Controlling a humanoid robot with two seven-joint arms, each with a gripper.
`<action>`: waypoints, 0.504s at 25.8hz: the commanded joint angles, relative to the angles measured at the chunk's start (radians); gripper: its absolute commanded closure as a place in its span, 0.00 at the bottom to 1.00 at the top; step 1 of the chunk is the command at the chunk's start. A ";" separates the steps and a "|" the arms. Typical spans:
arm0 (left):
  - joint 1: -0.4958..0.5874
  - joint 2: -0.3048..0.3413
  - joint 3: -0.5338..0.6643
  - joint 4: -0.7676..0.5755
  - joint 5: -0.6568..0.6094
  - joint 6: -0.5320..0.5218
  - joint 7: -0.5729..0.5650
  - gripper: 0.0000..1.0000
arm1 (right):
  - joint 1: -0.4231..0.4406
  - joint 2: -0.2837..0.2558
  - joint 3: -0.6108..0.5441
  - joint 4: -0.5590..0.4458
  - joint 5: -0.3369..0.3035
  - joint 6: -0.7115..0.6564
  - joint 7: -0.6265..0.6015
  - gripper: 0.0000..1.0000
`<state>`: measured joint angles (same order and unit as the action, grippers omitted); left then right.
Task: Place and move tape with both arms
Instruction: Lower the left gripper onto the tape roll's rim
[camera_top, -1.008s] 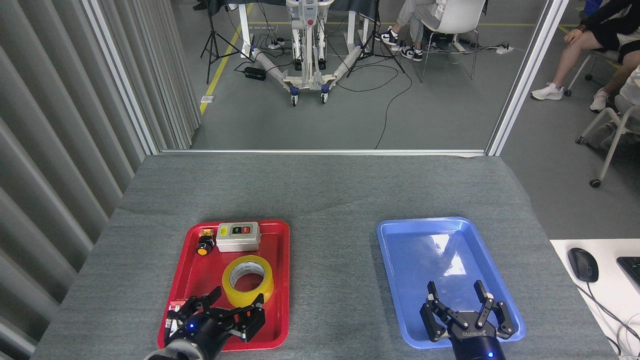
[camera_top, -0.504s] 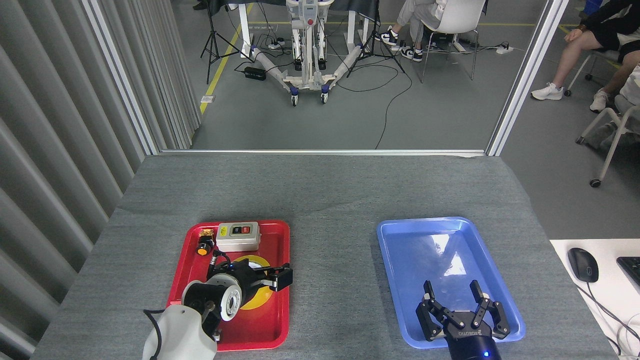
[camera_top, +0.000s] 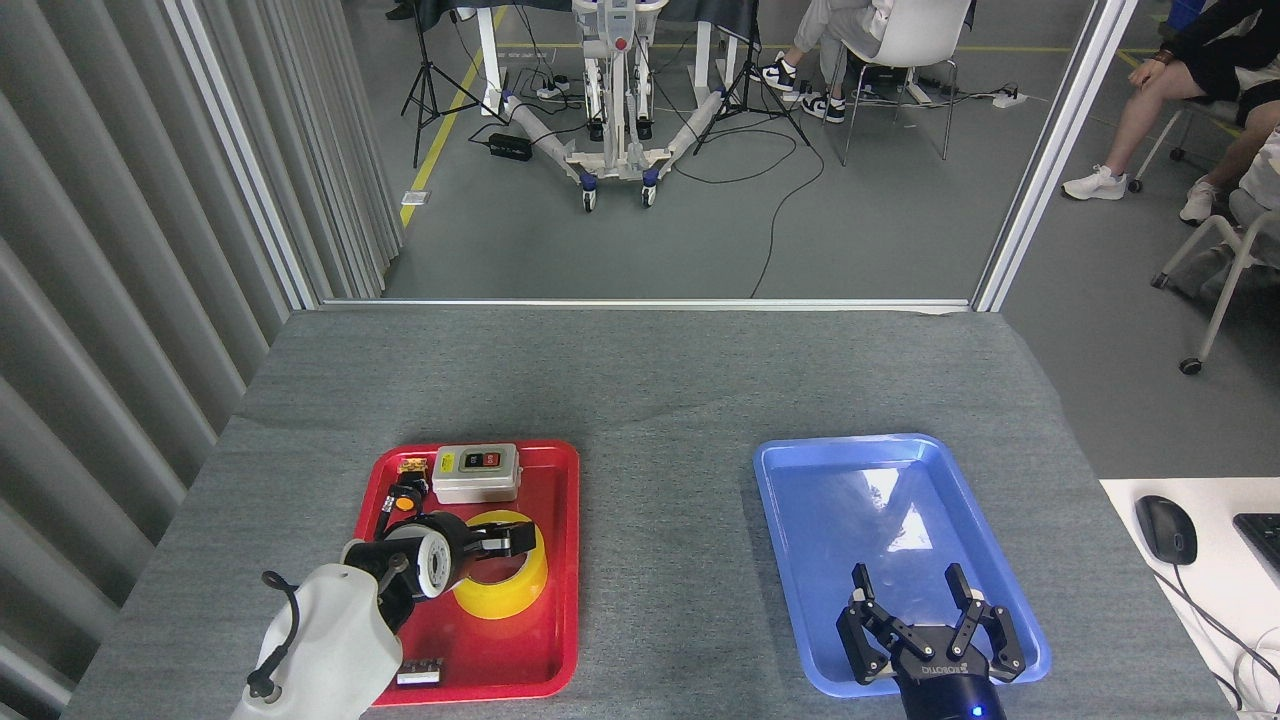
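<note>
We saw the grey tabletop (camera_top: 660, 390) spread wide before us, with much bare felt between and beyond the two trays, so we judged there was good room for carrying a thing across the middle. The red tray (camera_top: 560, 560) lay to our left and the blue tray (camera_top: 800, 500) to our right, well apart, the blue one bare inside, and both had raised rims that a carried thing would need to clear. Our left arm (camera_top: 320, 640) reached over the red tray, and its end effector (camera_top: 490, 543) sat right at the tape (camera_top: 510, 590), over the hole, though we could not tell whether its fingers were spread or closed. Our right end effector (camera_top: 930, 625) hovered over the near end of the blue tray with its fingers spread wide and nothing in them. The tape lay flat in the red tray, just in front of the grey switch box (camera_top: 476, 472); we judged it light and stiff, smooth on its outer wall, best taken across the ring.
</note>
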<state>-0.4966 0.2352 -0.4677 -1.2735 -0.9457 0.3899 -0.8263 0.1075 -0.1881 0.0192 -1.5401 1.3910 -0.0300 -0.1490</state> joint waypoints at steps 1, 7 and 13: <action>-0.007 0.042 -0.005 0.002 0.053 0.003 -0.001 0.00 | 0.000 -0.007 -0.001 0.000 -0.001 0.002 -0.004 0.00; -0.079 0.064 -0.098 0.031 0.113 0.003 -0.001 0.00 | 0.003 0.003 0.001 0.000 -0.001 0.001 -0.004 0.00; -0.177 0.085 -0.177 0.163 0.246 0.003 -0.001 0.00 | 0.003 0.001 0.002 0.002 -0.001 0.001 -0.004 0.00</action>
<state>-0.6291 0.3145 -0.6107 -1.1747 -0.7512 0.3925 -0.8274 0.1101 -0.1869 0.0212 -1.5393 1.3902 -0.0282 -0.1534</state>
